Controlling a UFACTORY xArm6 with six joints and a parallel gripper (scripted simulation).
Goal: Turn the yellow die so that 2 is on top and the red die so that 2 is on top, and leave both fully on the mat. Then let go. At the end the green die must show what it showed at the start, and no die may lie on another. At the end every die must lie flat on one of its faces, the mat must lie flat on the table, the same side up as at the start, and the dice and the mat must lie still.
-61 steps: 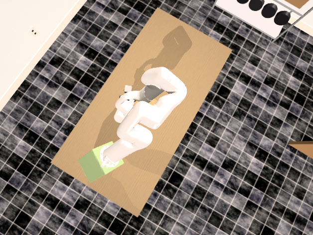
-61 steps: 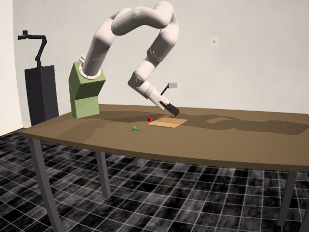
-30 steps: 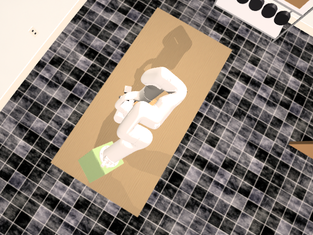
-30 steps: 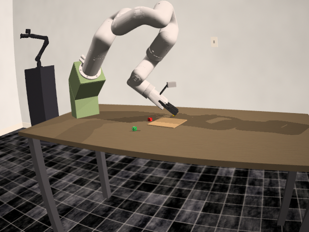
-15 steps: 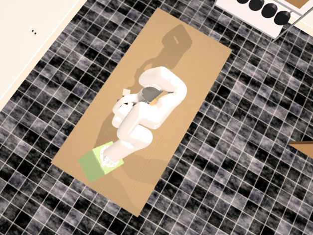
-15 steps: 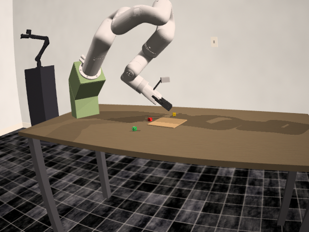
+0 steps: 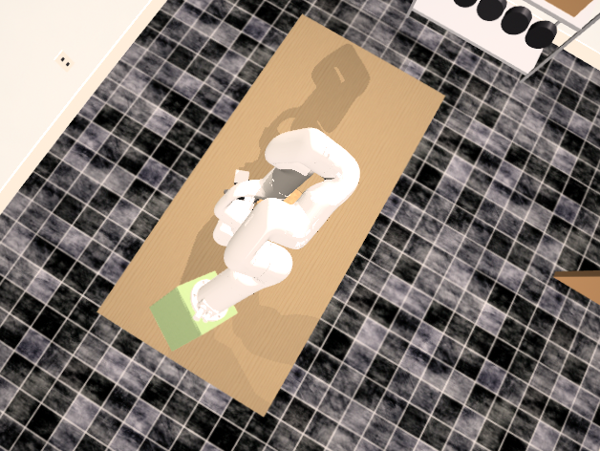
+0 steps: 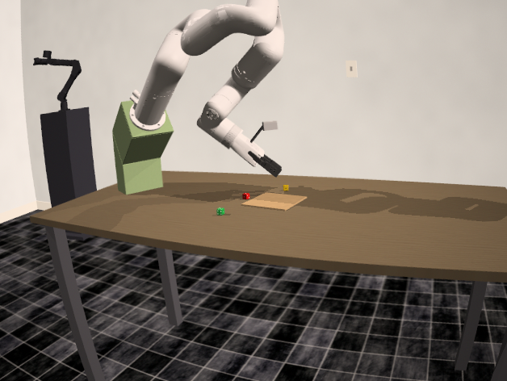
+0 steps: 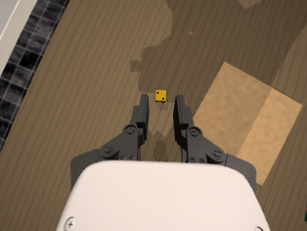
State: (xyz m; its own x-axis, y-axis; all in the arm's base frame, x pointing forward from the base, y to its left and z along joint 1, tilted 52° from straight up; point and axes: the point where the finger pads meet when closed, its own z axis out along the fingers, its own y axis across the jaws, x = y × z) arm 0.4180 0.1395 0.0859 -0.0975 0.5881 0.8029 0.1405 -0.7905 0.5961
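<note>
Apparently, fingers apart (mat's edge alongside).

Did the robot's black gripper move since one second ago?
Yes, the black two-fingered gripper moved up, away from the wooden table.
</note>
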